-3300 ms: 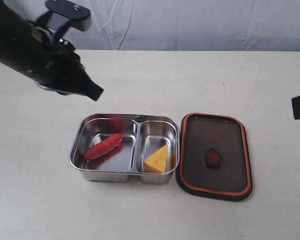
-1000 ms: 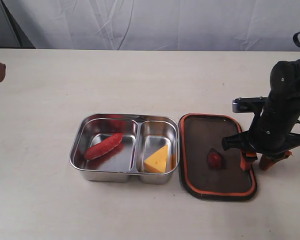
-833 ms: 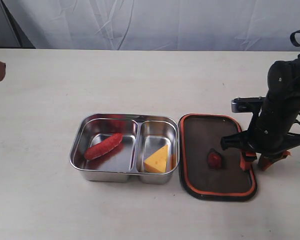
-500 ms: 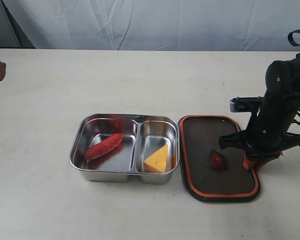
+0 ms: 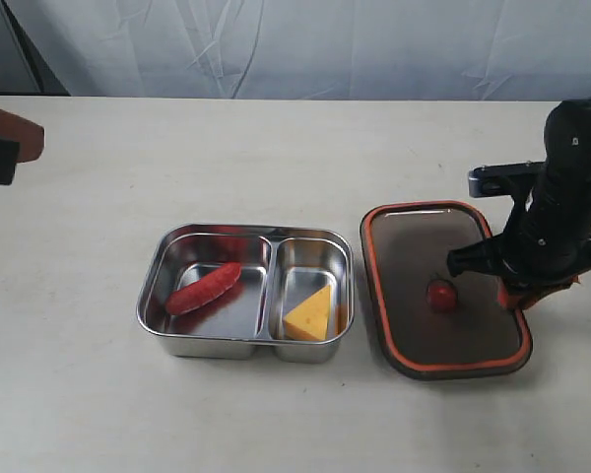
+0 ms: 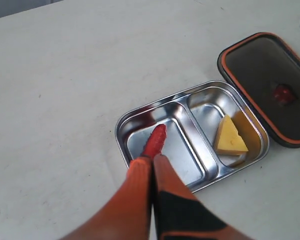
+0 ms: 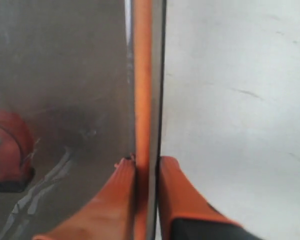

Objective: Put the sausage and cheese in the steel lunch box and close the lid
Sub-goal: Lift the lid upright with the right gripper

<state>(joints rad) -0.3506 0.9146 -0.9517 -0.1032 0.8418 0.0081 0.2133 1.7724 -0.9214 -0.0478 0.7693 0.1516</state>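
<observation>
The jaws of the right gripper (image 7: 147, 162) are clamped narrowly on the far long edge of the lid (image 5: 414, 256), with one orange finger (image 7: 121, 200) laid on the inner face and the other outside the rim. The jaws of the left gripper (image 6: 151, 159) are pressed together with nothing between them; it is held high, well to the left of the steel lunch box (image 5: 217, 346).

The right arm (image 5: 571, 187), black and jointed, is bent steeply down over the lid's outer side. The lid is dark, smoky and translucent, rectangular with rounded corners. It is edged by an orange seal rim (image 7: 142, 75), and a small red-orange valve tab (image 5: 440, 294) is set at its centre. It is being lifted just beside the box, seal side up, off the pale matt table (image 5: 276, 158).

The box is shiny steel with rounded corners and is split by a divider. The ribbed red sausage (image 5: 204, 287) is lying aslant in the larger compartment, and the yellow-orange cheese (image 5: 310, 315), a wedge, in the smaller one.
</observation>
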